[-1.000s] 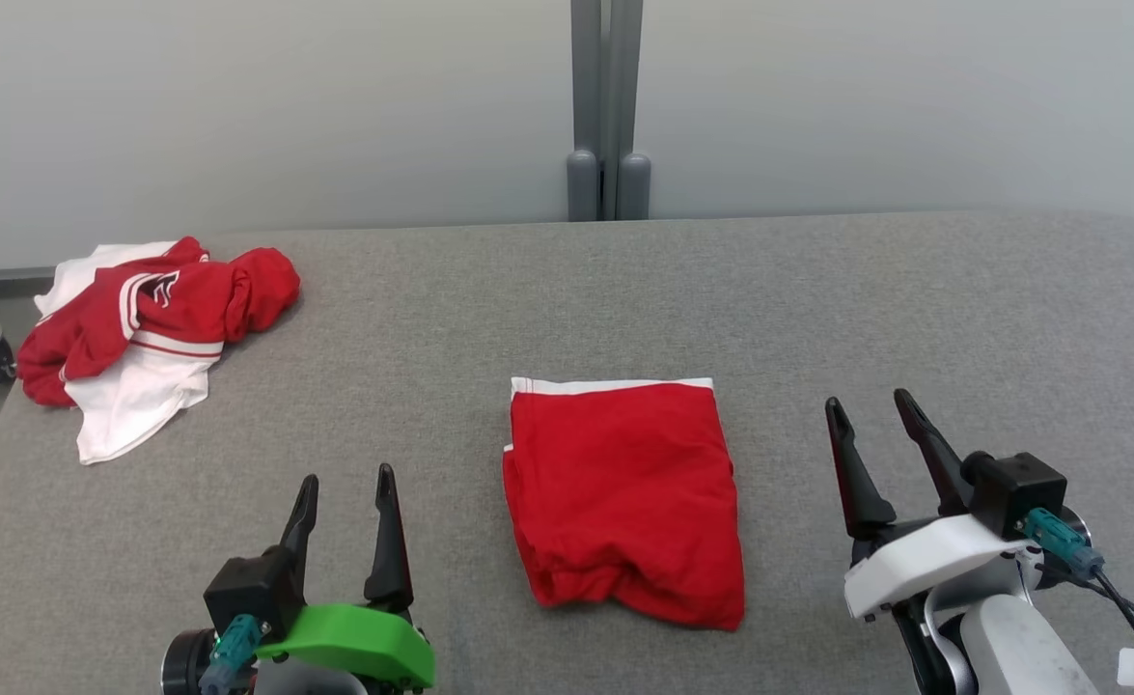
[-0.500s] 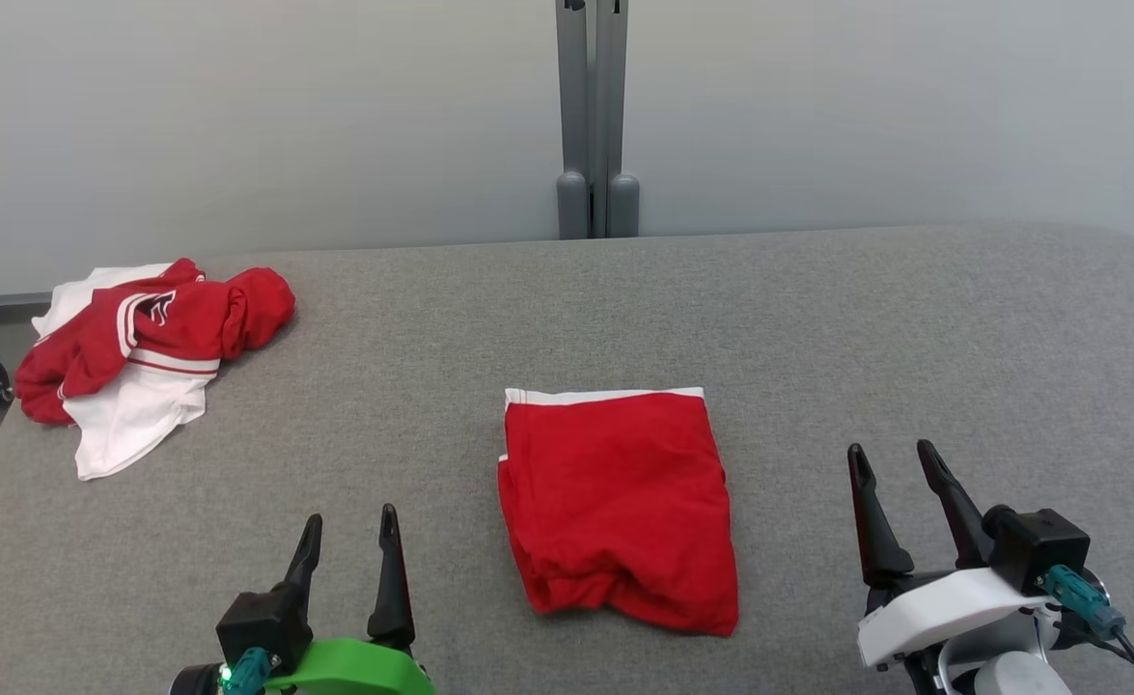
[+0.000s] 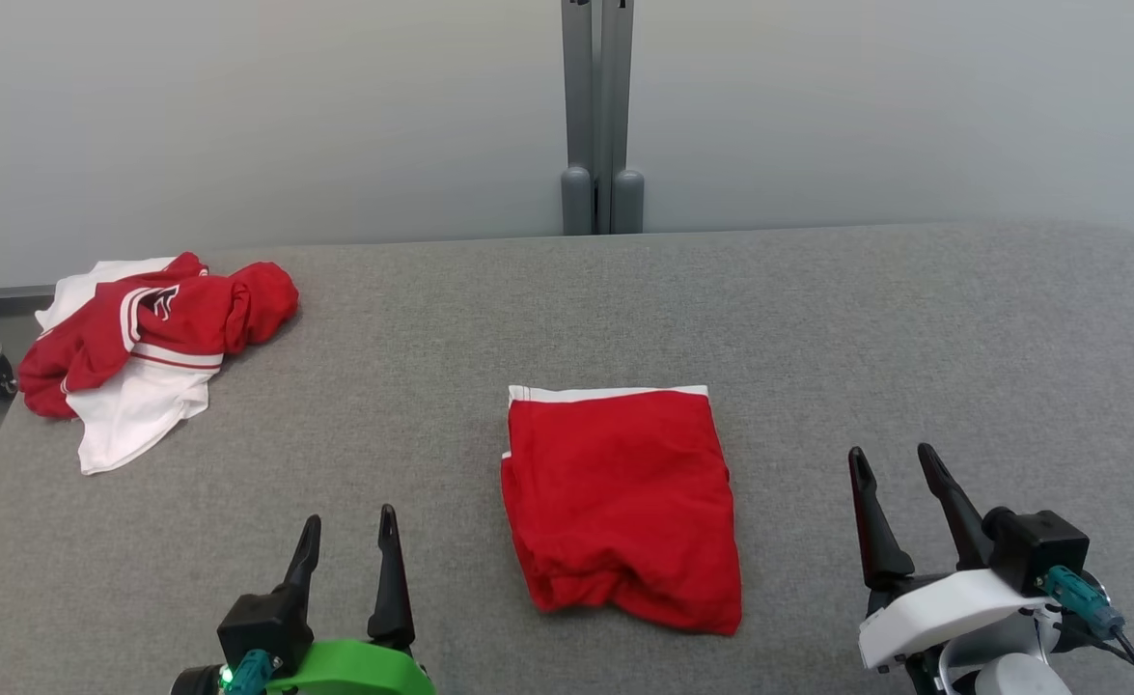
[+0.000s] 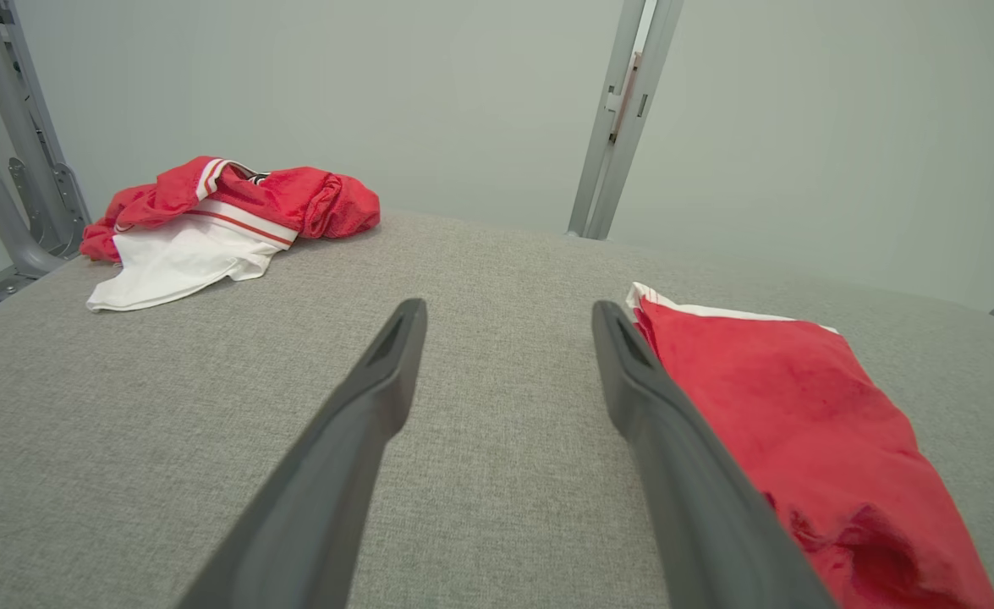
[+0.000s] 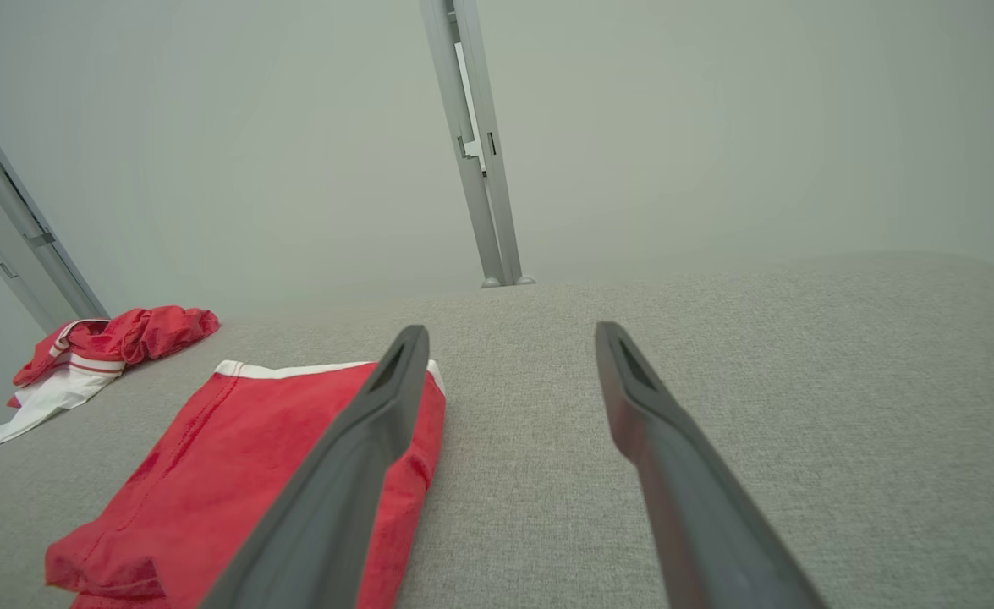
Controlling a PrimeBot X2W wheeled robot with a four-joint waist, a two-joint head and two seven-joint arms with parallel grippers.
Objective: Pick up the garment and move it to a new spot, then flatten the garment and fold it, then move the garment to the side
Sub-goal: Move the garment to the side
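Observation:
The garment (image 3: 620, 502) is red with a white band along its far edge. It lies folded into a rough rectangle in the middle of the grey table (image 3: 817, 319). My left gripper (image 3: 349, 516) stands open near the front edge, to the left of the garment and apart from it. My right gripper (image 3: 891, 452) stands open to the right of it, also clear of the cloth. The left wrist view has the garment (image 4: 801, 397) just right of my open left gripper (image 4: 507, 309). The right wrist view has the garment (image 5: 234, 457) to the left of my open right gripper (image 5: 511, 331).
A crumpled pile of red and white clothes (image 3: 152, 333) lies at the table's far left corner. A grey post (image 3: 602, 116) stands behind the far edge, against a pale wall. Bare grey cloth stretches across the right half of the table.
The head camera has shifted slightly. Both grippers have drawn back toward the near edge, still open. The folded garment has stayed where it was.

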